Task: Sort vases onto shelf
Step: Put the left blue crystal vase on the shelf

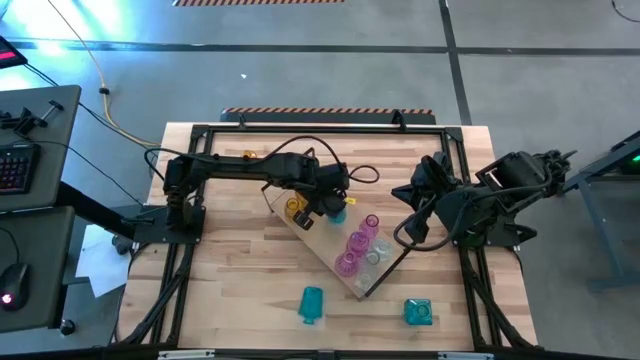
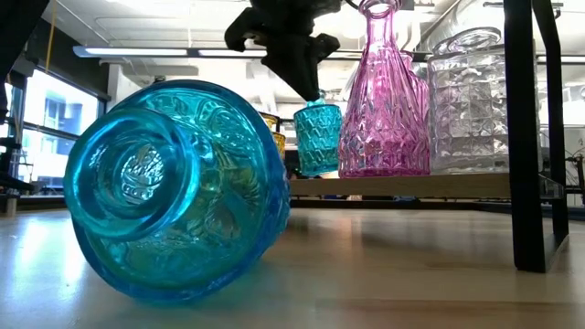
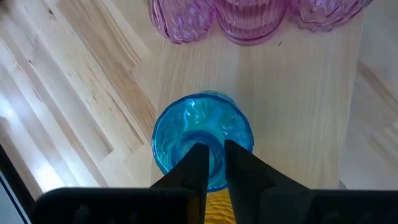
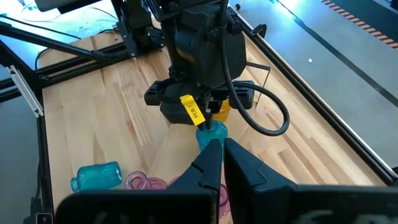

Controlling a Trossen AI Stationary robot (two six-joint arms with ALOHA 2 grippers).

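Note:
The light-wood shelf (image 1: 318, 243) lies slantwise on the table, and its board also shows in the low view (image 2: 402, 185). On it stand amber vases (image 1: 295, 208), several pink vases (image 1: 358, 243) and clear vases (image 1: 378, 250). My left gripper (image 1: 332, 205) is above the shelf's far left part, shut on a small teal vase (image 3: 202, 137). My right gripper (image 1: 408, 200) hovers shut and empty past the shelf's right side; its fingers show in the right wrist view (image 4: 219, 146). One teal vase (image 1: 312, 303) lies on its side on the table. Another teal vase (image 1: 418, 312) lies on its side near the front edge. My left gripper comes at the teal vase from above, fingers pointing down. Its fingertips (image 3: 199, 158) are at the vase's mouth, by the near part of the rim (image 3: 180, 177). The fingers hide the spot they pinch. The vase stands upright with its base on the shelf board (image 2: 317, 137).
Black metal frame loops stand at the shelf's ends (image 2: 530, 137). One tipped teal vase (image 2: 174, 192) lies just before the shelf. Bare tabletop lies to the left of the shelf (image 1: 230, 270). A black frame runs round the table's edges (image 1: 320, 128).

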